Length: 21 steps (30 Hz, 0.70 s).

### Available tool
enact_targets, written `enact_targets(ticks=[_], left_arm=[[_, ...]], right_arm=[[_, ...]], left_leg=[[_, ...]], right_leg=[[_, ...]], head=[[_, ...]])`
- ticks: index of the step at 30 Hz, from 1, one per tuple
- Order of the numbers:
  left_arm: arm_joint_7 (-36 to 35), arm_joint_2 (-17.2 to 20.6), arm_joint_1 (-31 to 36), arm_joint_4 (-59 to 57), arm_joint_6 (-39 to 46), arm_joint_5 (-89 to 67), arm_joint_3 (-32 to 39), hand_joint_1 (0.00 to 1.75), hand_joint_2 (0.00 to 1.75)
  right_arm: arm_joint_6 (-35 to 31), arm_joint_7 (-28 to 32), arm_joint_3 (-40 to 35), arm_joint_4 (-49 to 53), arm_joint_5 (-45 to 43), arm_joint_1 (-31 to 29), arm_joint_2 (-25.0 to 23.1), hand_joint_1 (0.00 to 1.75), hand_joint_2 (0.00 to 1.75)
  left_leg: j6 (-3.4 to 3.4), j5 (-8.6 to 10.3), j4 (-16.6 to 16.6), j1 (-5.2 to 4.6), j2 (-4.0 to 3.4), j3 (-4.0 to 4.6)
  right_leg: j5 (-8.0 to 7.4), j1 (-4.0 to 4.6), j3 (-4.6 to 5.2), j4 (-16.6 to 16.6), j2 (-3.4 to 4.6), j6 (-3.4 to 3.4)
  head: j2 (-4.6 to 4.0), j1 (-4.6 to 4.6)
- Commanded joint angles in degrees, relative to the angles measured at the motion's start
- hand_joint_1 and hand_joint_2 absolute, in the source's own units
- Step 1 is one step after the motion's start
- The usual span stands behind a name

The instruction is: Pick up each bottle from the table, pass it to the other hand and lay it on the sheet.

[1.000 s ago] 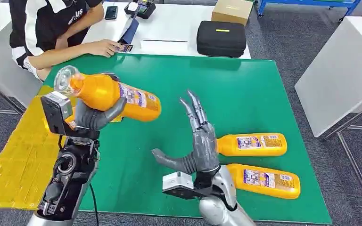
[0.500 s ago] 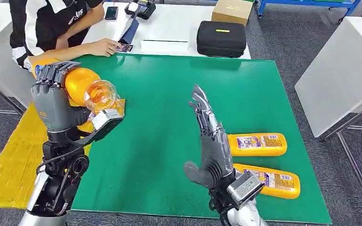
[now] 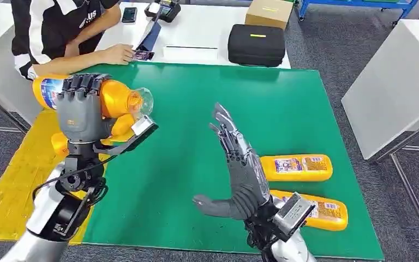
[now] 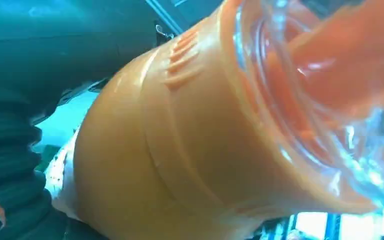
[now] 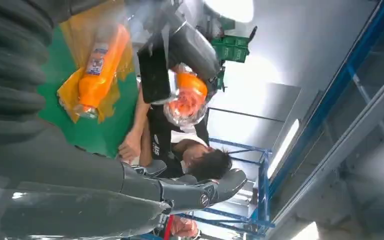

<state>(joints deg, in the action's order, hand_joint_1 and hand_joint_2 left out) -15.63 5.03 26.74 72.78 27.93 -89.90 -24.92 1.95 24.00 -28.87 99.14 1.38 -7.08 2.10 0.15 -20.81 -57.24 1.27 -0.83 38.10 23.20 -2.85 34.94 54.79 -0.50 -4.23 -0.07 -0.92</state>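
Observation:
My left hand (image 3: pixel 82 112) is raised over the left edge of the green mat (image 3: pixel 196 109) and grips an orange bottle (image 3: pixel 114 98) held level, its clear cap (image 3: pixel 142 101) pointing right. Up close, the left wrist view has the bottle's shoulder (image 4: pixel 180 150) and cap (image 4: pixel 330 100). My right hand (image 3: pixel 240 169) stands open at the mat's middle, fingers up, holding nothing; its thumb (image 5: pixel 195 192) is spread. Two more orange bottles (image 3: pixel 297 167) (image 3: pixel 311 210) lie on the mat to its right. Another bottle (image 5: pixel 97 75) lies on the yellow sheet (image 3: pixel 11 185), partly hidden behind my left hand.
A person (image 3: pixel 60 27) sits at the table's far left corner, one hand (image 3: pixel 121 54) resting near the mat's edge. On the white table behind stand a black case (image 3: pixel 256 45) and a cardboard box (image 3: pixel 269 12). A white table (image 3: pixel 398 82) stands to the right.
My left hand has turned the bottle, swinging its cap from left, past the camera, to point right. My right hand stays raised and open, with its wrist turned.

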Motion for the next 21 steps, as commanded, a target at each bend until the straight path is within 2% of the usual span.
enact_targets(ticks=[1,6,8,9,11,13,15,19,21], left_arm=[[-10.09,8.93,9.86,-11.64,-2.33,-0.10,-16.28,1.75,1.75],[-11.92,8.95,12.52,-16.31,-4.22,-0.10,-17.56,1.75,1.75],[-10.96,7.80,13.47,-19.97,-3.78,-0.10,-16.37,1.75,1.75],[-10.52,7.44,13.80,-21.09,-3.72,-0.10,-16.00,1.75,1.75],[-10.35,7.20,14.16,-22.27,-2.98,-0.10,-15.86,1.75,1.75],[-10.35,7.20,14.16,-22.27,-2.98,-0.10,-15.86,1.75,1.75],[-8.77,6.18,15.06,-25.36,-4.58,-0.10,-14.76,1.75,1.75],[-6.05,4.19,16.82,-32.45,-5.45,-0.10,-12.87,1.75,1.75],[-5.40,3.59,17.76,-36.13,-5.16,-0.10,-12.87,1.75,1.75]], right_arm=[[1.25,-1.27,1.65,-2.90,0.87,-1.57,-0.51,0.00,1.75],[1.46,-1.34,2.01,-3.79,1.62,-1.48,-0.60,0.00,1.75],[1.05,-1.57,2.24,-4.33,2.15,-1.33,-0.73,0.00,1.75],[1.05,-1.59,2.28,-4.51,2.15,-1.23,-0.77,0.00,1.75],[1.11,-1.52,2.26,-4.73,2.13,-1.16,-0.77,0.00,1.75],[1.11,-1.52,2.26,-4.73,2.13,-1.16,-0.77,0.00,1.75],[0.97,-1.83,2.25,-4.82,2.33,-0.96,-0.85,0.00,1.75],[0.97,-2.70,2.42,-6.11,2.76,-0.99,-1.18,0.00,1.75],[1.37,-2.95,2.49,-7.65,2.87,-1.33,-1.84,0.00,1.75]], left_leg=[[0.01,-0.04,0.00,0.03,0.13,-0.14],[0.02,-0.14,-0.04,0.04,0.05,-0.30],[0.04,-0.20,-0.08,0.06,0.12,-0.43],[0.03,-0.09,0.00,0.04,0.16,-0.26],[0.05,-0.17,-0.03,0.04,0.13,-0.45],[0.02,-0.05,0.02,0.02,0.05,-0.17],[0.04,-0.19,-0.04,0.04,0.08,-0.41],[0.02,-0.05,0.01,0.05,0.09,-0.18],[0.04,-0.14,-0.02,0.05,0.12,-0.37]], right_leg=[[0.07,0.05,-0.15,0.02,-0.08,0.23],[0.12,0.07,-0.28,0.05,0.04,0.35],[0.20,0.11,-0.42,0.08,-0.01,0.47],[0.11,0.07,-0.28,0.00,-0.08,0.31],[0.19,0.08,-0.46,0.03,-0.04,0.45],[0.04,0.05,-0.18,-0.02,0.01,0.22],[0.18,0.08,-0.40,0.05,0.02,0.43],[0.06,0.07,-0.19,-0.02,-0.03,0.22],[0.14,0.09,-0.38,0.00,-0.03,0.36]], head=[[0.00,0.02],[0.00,0.00],[0.00,0.00],[0.00,0.04],[0.00,0.02],[0.00,0.02],[0.00,0.00],[0.00,0.02],[0.00,0.02]])
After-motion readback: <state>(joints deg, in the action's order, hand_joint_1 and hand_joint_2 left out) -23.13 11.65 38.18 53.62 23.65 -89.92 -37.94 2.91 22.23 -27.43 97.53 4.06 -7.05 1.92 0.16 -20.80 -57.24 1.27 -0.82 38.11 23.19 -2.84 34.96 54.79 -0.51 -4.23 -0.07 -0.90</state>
